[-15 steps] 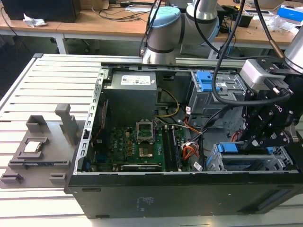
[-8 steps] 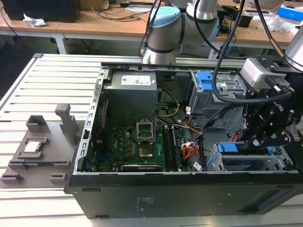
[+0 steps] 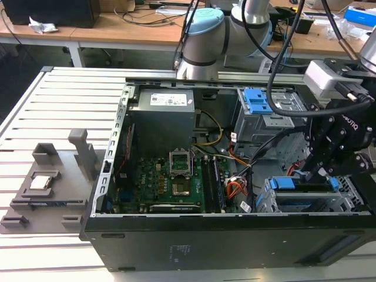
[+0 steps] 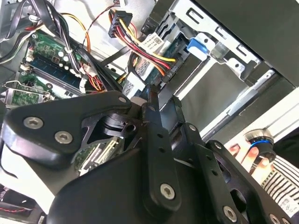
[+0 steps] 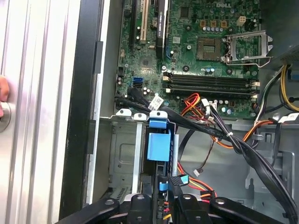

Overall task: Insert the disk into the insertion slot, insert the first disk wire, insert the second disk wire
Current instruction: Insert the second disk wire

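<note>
1. First wrist view: matte black gripper (image 5: 163,198) with jaws nearly together, pinching a small blue-tabbed black cable connector (image 5: 163,185) at the disk's end.
2. Blue-framed flat disk (image 5: 159,144), seated in the low silver perforated-metal insertion slot (image 5: 122,156).
3. Beyond, green circuit board (image 5: 196,46), glossy and studded.

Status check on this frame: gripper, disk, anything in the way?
Gripper down at the disk's rear edge, on a blue-ended connector. Disk seated in insertion slot. Cable bundle crosses nearby.
</note>
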### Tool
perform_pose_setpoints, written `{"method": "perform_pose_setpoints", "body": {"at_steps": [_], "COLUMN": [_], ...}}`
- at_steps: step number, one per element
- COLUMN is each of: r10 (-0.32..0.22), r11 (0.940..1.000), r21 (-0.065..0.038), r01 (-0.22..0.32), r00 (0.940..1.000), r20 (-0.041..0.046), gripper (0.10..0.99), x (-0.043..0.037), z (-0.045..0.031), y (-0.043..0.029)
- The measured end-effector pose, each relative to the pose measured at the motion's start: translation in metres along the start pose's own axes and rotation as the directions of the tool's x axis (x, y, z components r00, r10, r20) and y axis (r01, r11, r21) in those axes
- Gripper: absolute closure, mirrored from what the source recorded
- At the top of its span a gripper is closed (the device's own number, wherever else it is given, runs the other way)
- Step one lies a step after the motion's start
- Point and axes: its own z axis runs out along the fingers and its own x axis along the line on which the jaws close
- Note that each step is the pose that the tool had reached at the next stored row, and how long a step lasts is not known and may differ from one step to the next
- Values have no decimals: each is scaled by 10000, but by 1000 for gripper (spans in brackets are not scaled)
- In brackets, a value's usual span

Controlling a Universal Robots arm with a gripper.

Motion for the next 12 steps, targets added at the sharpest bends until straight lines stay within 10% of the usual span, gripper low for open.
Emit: {"method": "perform_pose_setpoints", "body": {"at_steps": [6, 9, 12], "r10": [-373, -627, -721], "r11": [9993, 9980, 9974], "r21": [21, 9, 7], "r01": [373, 628, 722], "r00": [9993, 9973, 9963], "r20": [-94, -393, -476], "gripper": [804, 804, 804], "x": [-129, -131, -134], "z": [-6, -2, 38], "y": [10, 27, 45]}}
